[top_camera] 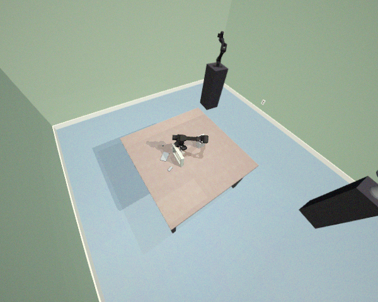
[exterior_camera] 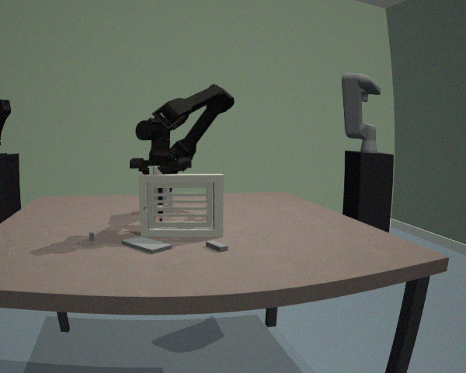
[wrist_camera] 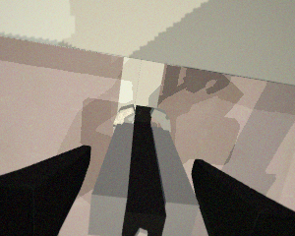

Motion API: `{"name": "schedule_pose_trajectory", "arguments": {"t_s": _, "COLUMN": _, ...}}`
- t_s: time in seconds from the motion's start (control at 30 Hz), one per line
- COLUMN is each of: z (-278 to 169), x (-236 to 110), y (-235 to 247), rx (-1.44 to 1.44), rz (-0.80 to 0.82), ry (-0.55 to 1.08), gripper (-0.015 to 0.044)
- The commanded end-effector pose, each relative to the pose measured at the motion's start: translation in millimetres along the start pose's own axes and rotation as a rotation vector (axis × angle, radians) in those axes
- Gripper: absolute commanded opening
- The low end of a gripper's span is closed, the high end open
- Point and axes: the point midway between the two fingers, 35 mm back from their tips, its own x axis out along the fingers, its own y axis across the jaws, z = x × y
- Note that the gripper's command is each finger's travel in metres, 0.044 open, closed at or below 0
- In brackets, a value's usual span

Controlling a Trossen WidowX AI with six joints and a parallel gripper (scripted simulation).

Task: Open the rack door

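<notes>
Upright handle (wrist_camera: pixel 146 177), one — black front, grey flanks, placed at the lower centre of the wrist frame, its long axis running up the picture toward the pale rack frame (top_camera: pixel 183 161) (exterior_camera: pixel 218 204) (wrist_camera: pixel 88 22) across the top. Gripper (top_camera: pixel 181 146) (exterior_camera: pixel 161 163) (wrist_camera: pixel 143 159), one — fingers apart, one to the left of the handle and one to the right, daylight on both sides at the tips, nothing clamped; the coming squeeze appears to need the closing line kept square across that axis, with the handle centred.
</notes>
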Motion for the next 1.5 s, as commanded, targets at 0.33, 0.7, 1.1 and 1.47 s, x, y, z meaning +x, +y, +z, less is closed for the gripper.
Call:
{"name": "schedule_pose_trajectory", "arguments": {"t_s": 0.33, "z": -0.2, "x": 2.4, "y": 0.5, "rx": 0.005, "rz": 0.004, "ry": -0.003, "gripper": 0.0080}}
{"name": "schedule_pose_trajectory", "arguments": {"t_s": 0.7, "z": -0.2, "x": 2.4, "y": 0.5, "rx": 0.005, "rz": 0.004, "ry": -0.003, "gripper": 0.0026}}
{"name": "schedule_pose_trajectory", "arguments": {"t_s": 1.1, "z": -0.2, "x": 2.3, "y": 0.5, "rx": 0.522, "rz": 0.005, "ry": -0.002, "gripper": 0.0026}}
{"name": "schedule_pose_trajectory", "arguments": {"t_s": 1.47, "z": -0.2, "x": 2.3, "y": 0.5, "rx": 1.064, "rz": 0.006, "ry": 0.000, "gripper": 0.0026}}
